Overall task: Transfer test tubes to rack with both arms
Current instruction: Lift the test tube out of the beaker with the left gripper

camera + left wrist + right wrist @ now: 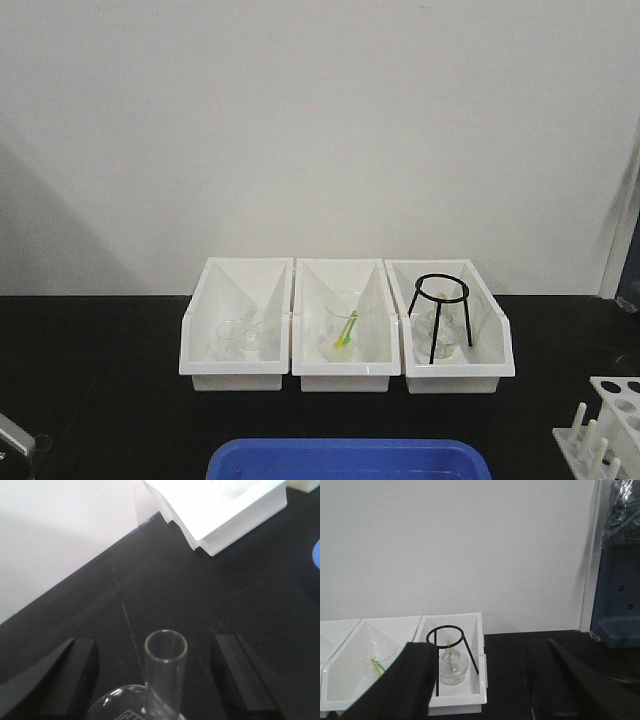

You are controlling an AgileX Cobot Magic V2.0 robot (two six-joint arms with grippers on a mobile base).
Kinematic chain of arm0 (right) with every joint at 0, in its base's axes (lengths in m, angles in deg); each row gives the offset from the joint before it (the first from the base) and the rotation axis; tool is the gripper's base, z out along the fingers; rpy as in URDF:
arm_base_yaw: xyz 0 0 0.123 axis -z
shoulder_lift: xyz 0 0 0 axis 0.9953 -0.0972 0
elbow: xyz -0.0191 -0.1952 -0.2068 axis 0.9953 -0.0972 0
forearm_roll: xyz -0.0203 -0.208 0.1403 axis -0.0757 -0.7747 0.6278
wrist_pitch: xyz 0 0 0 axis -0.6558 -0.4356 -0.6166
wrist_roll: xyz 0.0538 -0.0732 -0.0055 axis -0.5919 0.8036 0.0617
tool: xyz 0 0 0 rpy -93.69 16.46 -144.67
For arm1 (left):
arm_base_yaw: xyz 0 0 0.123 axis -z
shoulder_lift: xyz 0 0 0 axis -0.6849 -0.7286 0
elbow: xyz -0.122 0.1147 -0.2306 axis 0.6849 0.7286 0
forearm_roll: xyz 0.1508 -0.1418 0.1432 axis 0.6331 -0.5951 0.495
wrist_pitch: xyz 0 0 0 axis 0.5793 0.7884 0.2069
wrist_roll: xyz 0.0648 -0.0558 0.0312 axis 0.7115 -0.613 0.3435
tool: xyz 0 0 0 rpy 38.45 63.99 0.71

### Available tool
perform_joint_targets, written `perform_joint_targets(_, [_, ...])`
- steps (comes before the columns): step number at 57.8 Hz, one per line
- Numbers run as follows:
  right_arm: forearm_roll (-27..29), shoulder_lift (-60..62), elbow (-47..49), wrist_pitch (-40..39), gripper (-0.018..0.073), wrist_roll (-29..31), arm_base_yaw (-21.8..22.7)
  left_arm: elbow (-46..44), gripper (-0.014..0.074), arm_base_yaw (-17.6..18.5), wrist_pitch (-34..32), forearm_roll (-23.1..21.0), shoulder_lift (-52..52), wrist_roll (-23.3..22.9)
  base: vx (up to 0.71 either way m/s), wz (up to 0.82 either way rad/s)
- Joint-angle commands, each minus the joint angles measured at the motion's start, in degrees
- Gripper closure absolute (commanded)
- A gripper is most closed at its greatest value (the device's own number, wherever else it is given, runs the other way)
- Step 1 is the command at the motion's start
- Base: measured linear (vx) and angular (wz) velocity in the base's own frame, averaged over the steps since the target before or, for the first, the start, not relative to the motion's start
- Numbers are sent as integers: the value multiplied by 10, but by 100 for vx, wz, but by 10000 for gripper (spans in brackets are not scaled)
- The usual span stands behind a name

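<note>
Bare black table point(90, 340) at 9 and at 3 o'clock of the three white bins point(345, 330). At 6 o'clock edge of the front view the blue tray point(348, 458), near the bins but apart. At 4 o'clock corner the rack point(598, 432), cut by the frame edge.

In left wrist view the left gripper point(154, 645) spread wide, touching nothing. Between its fingers point(55, 680), apart from both, one test tube point(162, 680), rising from a beaker point(117, 705) at 6 o'clock.

Also spread and holding nothing, the right gripper point(482, 655), with the end bin point(465, 702) at 7 o'clock.
</note>
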Motion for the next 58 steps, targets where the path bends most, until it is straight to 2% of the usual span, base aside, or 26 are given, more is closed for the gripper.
perform_joint_targets(1, [-7,4,21,-46,121,4,1,-28,36,3,-62,-7,-16,-2,0,0])
perform_joint_targets(9, [-7,4,21,-46,121,5,1,-33,49,3,-87,-29,-50,-3,0,0])
perform_joint_targets(15, [-7,4,21,-46,121,7,1,-32,115,3,-82,-34,-53,-3,0,0])
perform_joint_targets(25, [-7,4,21,-46,121,7,1,-32,321,3,-94,-34,-53,-3,0,0])
perform_joint_targets(31, [-7,4,21,-46,121,7,1,-32,489,3,-96,-34,-53,-3,0,0])
perform_joint_targets(37, [-7,4,21,-45,121,7,1,-32,617,3,-104,-34,-53,-3,0,0])
perform_joint_targets(49, [-7,4,21,-45,121,7,1,-33,619,3,-113,-34,-18,-4,0,0])
perform_joint_targets(54, [-7,4,21,-45,121,7,1,-33,619,3,-86,-34,25,-5,0,0])
perform_joint_targets(58, [-7,4,21,-46,121,7,1,-42,619,3,-36,-34,70,-5,0,0])
